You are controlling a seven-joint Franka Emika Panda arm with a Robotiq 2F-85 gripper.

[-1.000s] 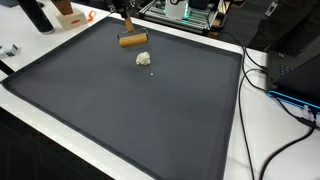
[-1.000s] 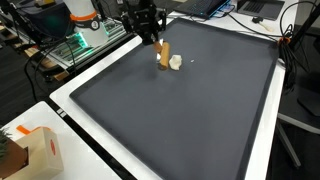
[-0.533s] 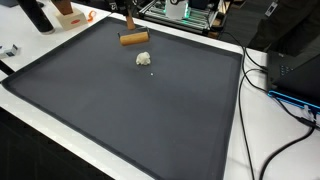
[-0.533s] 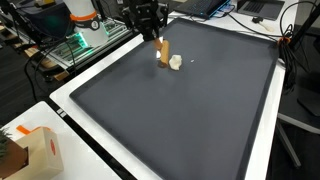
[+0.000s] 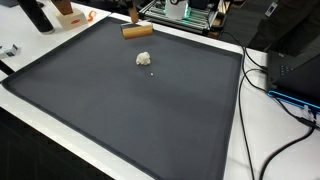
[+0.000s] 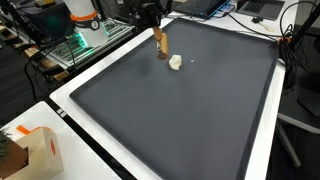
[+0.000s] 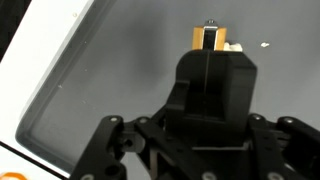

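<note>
A tan-brown wooden roller (image 5: pixel 137 31) (image 6: pixel 160 42) hangs above the far edge of a dark grey mat (image 5: pixel 150 120) (image 6: pixel 190 120). My gripper (image 5: pixel 131 14) (image 6: pixel 151 14) is shut on its top end. In the wrist view the roller (image 7: pixel 207 36) pokes out beyond my black gripper (image 7: pixel 208 52); the fingers themselves are hidden by the gripper body. A small white crumpled lump (image 5: pixel 143 58) (image 6: pixel 175 62) (image 7: pixel 235 47) lies on the mat right beside the roller, apart from it. A tiny white speck (image 7: pixel 265 44) lies a little further off.
An orange-and-white box (image 6: pixel 32 150) stands at the table's near corner. A white robot arm with a green glow at its base and other electronics sit behind the mat. Black cables (image 5: pixel 262 80) and black equipment (image 5: pixel 295 50) line one side. A white table rim (image 6: pixel 80 120) borders the mat.
The gripper has risen with the brown roller in it, lifting the roller higher above the mat and away from the white lump. The lump has not moved.
</note>
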